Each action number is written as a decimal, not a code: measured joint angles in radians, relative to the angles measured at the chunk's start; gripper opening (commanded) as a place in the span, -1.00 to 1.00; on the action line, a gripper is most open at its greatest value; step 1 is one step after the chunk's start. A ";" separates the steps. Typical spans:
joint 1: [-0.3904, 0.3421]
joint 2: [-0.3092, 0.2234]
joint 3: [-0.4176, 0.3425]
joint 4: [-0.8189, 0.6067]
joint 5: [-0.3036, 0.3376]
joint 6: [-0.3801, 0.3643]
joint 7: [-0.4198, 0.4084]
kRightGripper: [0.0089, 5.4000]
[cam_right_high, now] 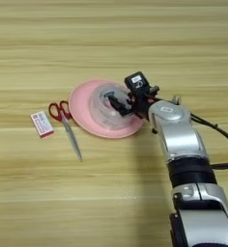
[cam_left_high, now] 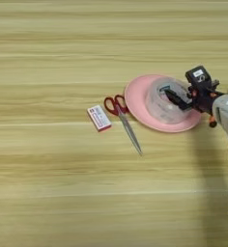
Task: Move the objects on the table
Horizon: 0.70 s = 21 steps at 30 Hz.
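One black cable lay near the right edge, running in a shallow curve downward and rightward out of view, with a second short black length visible lower there.
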State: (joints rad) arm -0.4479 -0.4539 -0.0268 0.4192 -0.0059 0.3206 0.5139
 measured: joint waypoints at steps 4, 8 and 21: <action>-0.012 0.000 0.000 0.023 0.001 0.000 0.010 0.31; -0.014 0.000 0.000 0.030 0.001 0.000 0.015 0.14; -0.012 0.006 -0.003 0.030 0.001 0.000 -0.003 -0.30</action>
State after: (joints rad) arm -0.4604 -0.4476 -0.0303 0.4494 -0.0046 0.3205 0.5114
